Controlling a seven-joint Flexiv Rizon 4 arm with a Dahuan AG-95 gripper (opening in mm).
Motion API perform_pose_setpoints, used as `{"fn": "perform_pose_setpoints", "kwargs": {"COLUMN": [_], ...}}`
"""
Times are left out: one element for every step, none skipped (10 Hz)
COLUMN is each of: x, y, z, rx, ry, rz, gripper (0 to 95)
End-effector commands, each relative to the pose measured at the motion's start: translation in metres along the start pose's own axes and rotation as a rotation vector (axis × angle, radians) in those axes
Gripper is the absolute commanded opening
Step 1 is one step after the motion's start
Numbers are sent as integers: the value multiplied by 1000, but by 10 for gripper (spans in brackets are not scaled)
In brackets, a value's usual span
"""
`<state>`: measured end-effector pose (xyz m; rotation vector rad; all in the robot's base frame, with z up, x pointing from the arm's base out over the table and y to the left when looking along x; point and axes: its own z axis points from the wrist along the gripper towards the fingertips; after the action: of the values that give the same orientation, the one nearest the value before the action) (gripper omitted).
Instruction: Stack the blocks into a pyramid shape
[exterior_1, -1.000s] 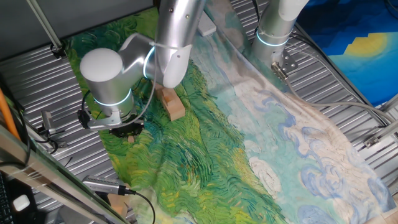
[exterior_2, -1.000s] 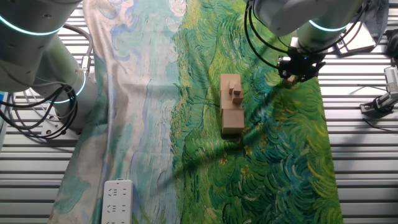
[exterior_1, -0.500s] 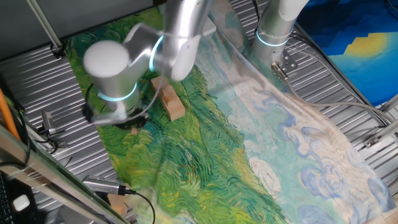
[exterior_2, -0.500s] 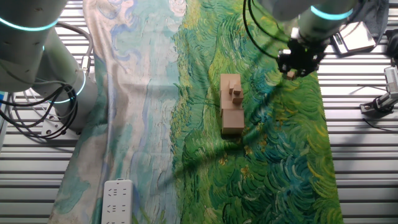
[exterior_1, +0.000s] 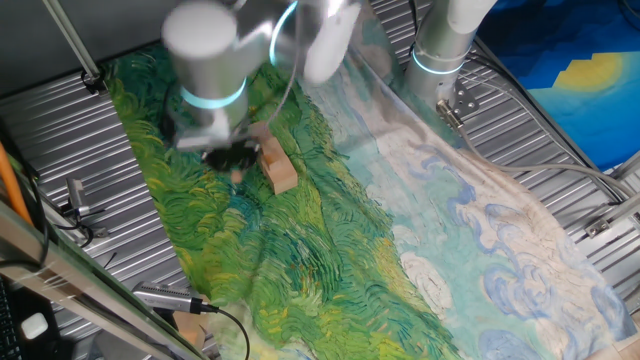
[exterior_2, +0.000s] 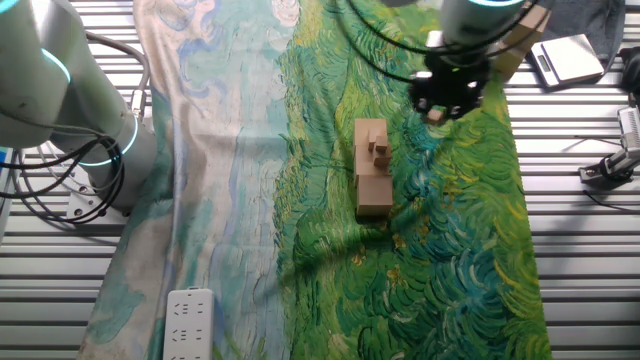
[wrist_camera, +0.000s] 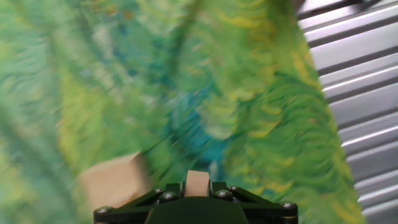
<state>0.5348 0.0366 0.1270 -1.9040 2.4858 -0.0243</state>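
Row of large blocks (exterior_2: 371, 170) sits mid-table on the green cloth (exterior_2: 450, 260), two small ones already on top. To its right, the gripper (exterior_2: 436, 114) pinches another small block (wrist_camera: 197, 183); upper tiers look unfinished.

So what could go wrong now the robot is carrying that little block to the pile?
The gripper pinches only a small block, so it might slip out mid-move. The views are blurred, suggesting speed; arriving fast, it could bump the small blocks already on the row and knock them off. It might also set its block off-centre, so it tumbles.
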Motion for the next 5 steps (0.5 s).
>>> {"fn": "perform_pose_setpoints", "kwargs": {"x": [31,39,44,47,48], "y": [27,36,43,50,54], "z": [-24,-25,-24,-19,-15], "rx": [-25,-28,-28,-27,-25], "ry": [-11,-13,-18,-27,-31], "rz": [-52,-60,-65,-71,-73], "gripper": [0,0,0,0,0]}}
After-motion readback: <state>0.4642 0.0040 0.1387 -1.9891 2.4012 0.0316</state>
